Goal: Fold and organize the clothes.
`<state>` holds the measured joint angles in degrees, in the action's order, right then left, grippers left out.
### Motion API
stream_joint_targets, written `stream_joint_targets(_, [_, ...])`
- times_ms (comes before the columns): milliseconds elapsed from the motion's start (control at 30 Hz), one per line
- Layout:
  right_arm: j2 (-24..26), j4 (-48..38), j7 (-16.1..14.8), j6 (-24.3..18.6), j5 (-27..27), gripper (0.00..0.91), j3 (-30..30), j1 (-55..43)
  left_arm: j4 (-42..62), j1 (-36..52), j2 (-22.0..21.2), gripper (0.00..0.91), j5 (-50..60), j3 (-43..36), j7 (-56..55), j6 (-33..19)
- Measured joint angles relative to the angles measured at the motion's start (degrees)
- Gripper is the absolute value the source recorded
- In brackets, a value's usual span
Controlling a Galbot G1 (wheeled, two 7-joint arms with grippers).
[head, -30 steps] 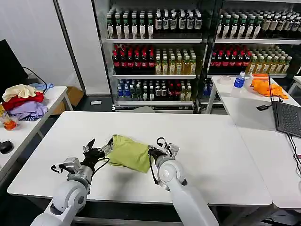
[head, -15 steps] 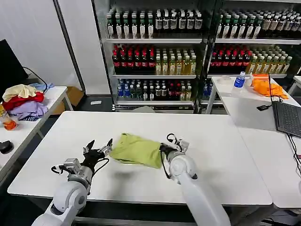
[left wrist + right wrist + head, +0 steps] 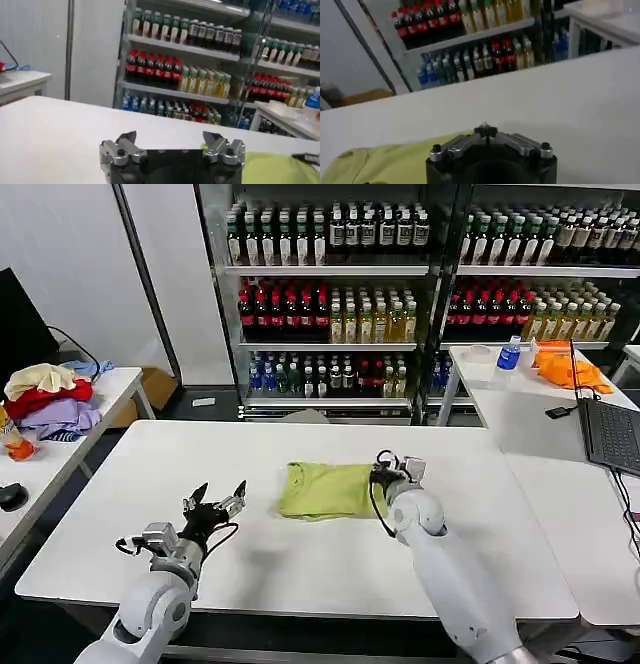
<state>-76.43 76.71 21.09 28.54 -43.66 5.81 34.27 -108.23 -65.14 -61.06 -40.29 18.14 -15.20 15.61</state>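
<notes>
Head view, nearest first: my left gripper hovers over the near-left part of the white bench, jaws spread wide and holding nothing, well apart from the shirt. The left wrist view agrees, with both fingers splayed and bare bench between them.

Farther in, my right gripper sits at the right edge of the lime T-shirt. In the right wrist view my jaws are pinched together to a point with the green cloth just under and beside them, so I judge them clamped on the shirt's edge, though the pinch itself is hidden by the gripper body.

The T-shirt lies near the bench's middle as a compact, roughly rectangular packet, collar end toward my left. It looks folded down already, sleeves tucked out of sight, a few soft wrinkles on top. By my reckoning the folding is largely done; what is left is letting go, perhaps squaring the edges, and setting it in a tidy spot.

Beyond, a side table carries a heap of cream, red and lilac garments, and drink shelves line the back wall.
</notes>
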Motion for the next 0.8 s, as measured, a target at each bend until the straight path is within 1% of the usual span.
stream_joint_targets(33, [0.06,-0.57,-0.8,-0.34,0.95,0.907,-0.07,-0.38,-0.04,-0.07,-0.1,0.907,0.06,-0.04,0.0,0.0])
stream_joint_targets(200, [1.05,-1.45,-3.52,-1.18,4.55,0.907,0.1,-0.91,-0.63,-0.59,-0.27,0.907,0.33,-0.18,0.1,0.0])
stream_joint_targets(333, [2.3,0.97,-5.05,-2.38,7.81,0.907,0.75,1.03,-1.06,-1.01,-0.29,0.907,0.59,-0.18,0.2,-0.02])
stream_joint_targets(533, [5.8,9.82,-7.04,-6.24,13.71,0.907,3.75,7.86,-2.17,-1.87,-0.34,0.907,0.9,0.05,0.25,-0.12])
stream_joint_targets(800, [9.84,23.26,-8.78,-12.88,20.81,0.907,11.39,21.41,-3.15,-3.04,-0.64,0.907,2.36,0.36,0.53,-0.91])
